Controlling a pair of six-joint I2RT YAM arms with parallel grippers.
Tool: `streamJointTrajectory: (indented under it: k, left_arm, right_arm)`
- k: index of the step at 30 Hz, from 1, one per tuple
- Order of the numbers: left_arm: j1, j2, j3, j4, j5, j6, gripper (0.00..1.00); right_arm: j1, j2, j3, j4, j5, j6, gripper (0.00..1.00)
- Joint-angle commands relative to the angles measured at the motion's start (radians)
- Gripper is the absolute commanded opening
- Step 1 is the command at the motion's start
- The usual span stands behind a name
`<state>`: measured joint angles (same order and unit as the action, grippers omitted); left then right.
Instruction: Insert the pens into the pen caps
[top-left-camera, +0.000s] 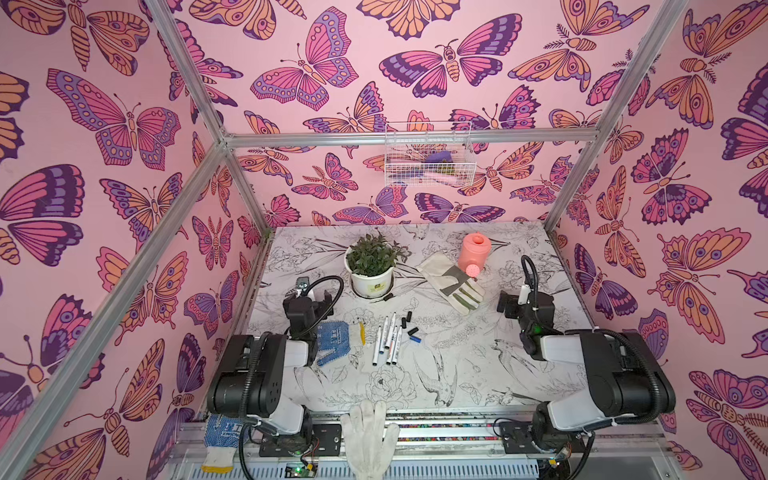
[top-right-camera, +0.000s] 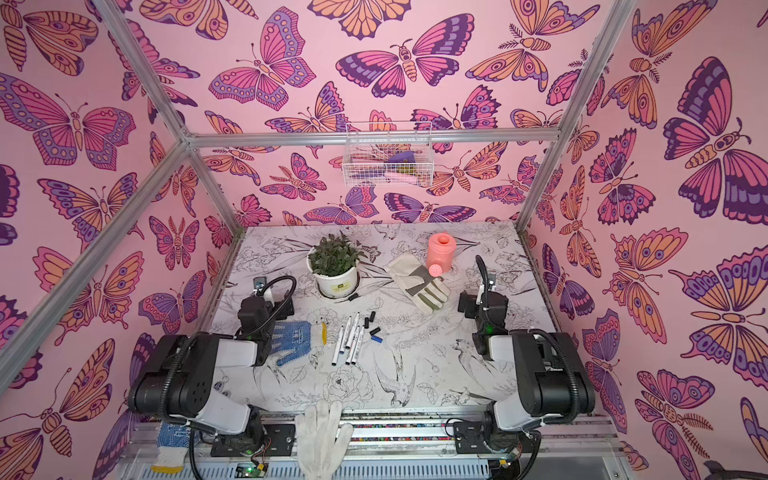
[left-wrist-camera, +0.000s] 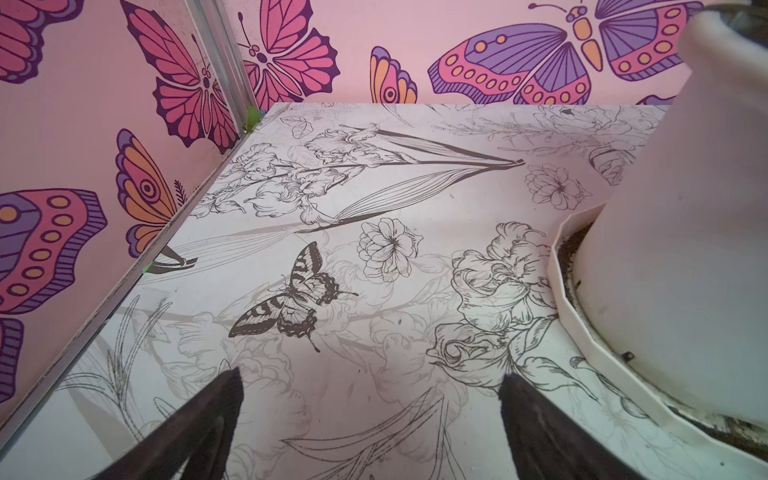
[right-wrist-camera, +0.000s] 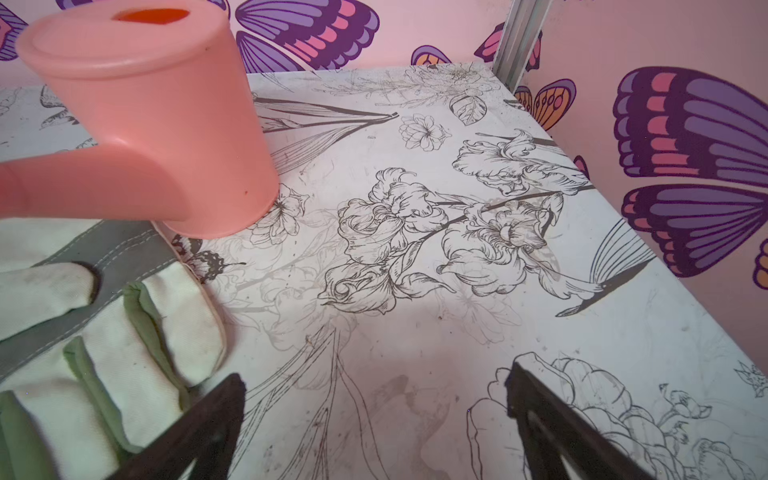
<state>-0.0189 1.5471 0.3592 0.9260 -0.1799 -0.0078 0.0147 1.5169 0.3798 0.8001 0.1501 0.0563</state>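
Observation:
Several white-barrelled pens lie side by side mid-table, shown in both top views. Just right of them lie black pen caps and one blue cap; another black cap rests by the pot. My left gripper hovers left of the pens, behind a blue glove, and in its wrist view it is open over bare table. Far to the right my right gripper is also open with nothing between its fingers. Neither wrist view shows pens or caps.
A potted plant in a white pot stands at the back, close beside the left gripper. A pink watering can and a cream glove lie back right. The blue glove lies left of the pens, a white glove at the front edge.

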Motion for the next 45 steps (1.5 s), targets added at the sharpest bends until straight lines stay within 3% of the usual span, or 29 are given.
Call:
streamJointTrajectory:
  k: [1,12,20,45]
  left_arm:
    - [0.000,0.008,-0.003,0.020,0.008,0.007,0.98]
    - [0.000,0.008,-0.003,0.019,0.007,0.008,0.98]
    - [-0.001,0.008,-0.003,0.020,0.007,0.007,0.98]
    - [0.002,0.004,0.002,0.011,0.020,0.009,0.98]
  right_arm:
    - [-0.021,-0.011,0.022,0.007,-0.062,0.014,0.99]
    - [-0.031,-0.009,0.019,0.014,-0.086,0.017,0.99]
    - [-0.056,-0.004,0.027,0.010,-0.189,0.011,0.99]
    - [-0.050,-0.008,0.027,0.006,-0.188,0.004,0.99]
